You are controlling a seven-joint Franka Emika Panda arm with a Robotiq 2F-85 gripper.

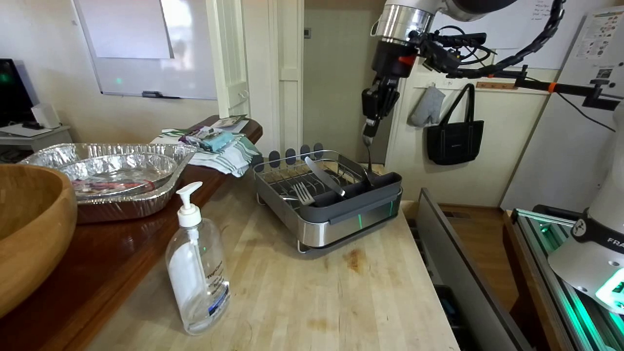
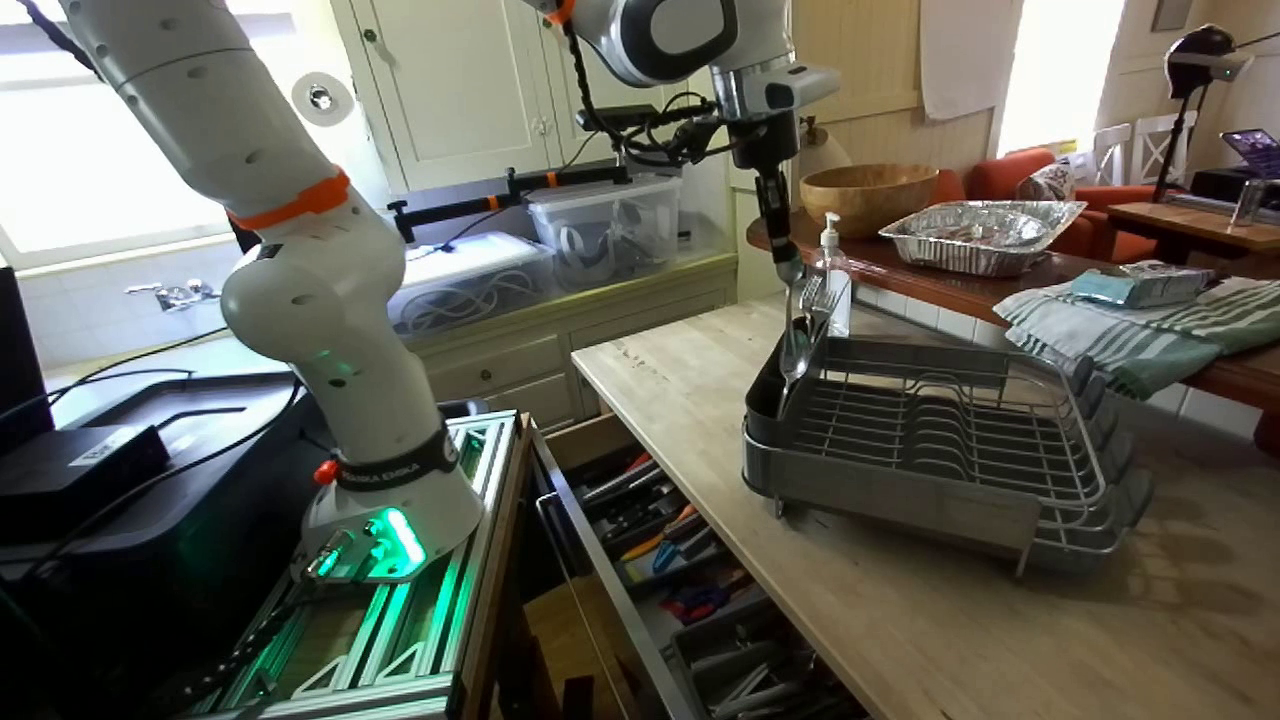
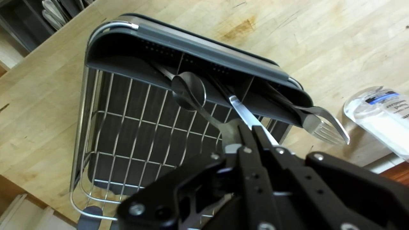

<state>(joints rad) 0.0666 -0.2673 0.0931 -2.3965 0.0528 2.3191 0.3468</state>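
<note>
"What's in the end effector (image 3: 251, 128)?"

"Its jaws are closed, pinching a spoon (image 3: 230, 133) by the bowl, with the handle pointing down."

"Where is that spoon?"

"Over the caddy (image 3: 123, 66) on the side of the dish rack (image 2: 900, 497). In the wrist view its handle crosses a second spoon (image 3: 197, 84), which leans in the compartment nearest the open drawer (image 1: 453, 263); whether the two touch, I can't tell."

"Other cutlery?"

"A knife (image 3: 249, 116) in the middle compartment, and a fork (image 3: 319, 129) leaning out at the end toward the pump bottle (image 1: 200, 292)."

"And the rack?"

"On the bench (image 1: 380, 297), close to the edge above the drawer. The bottle stands near the opposite edge, beside the reddish ledge (image 1: 112, 263)."
</note>
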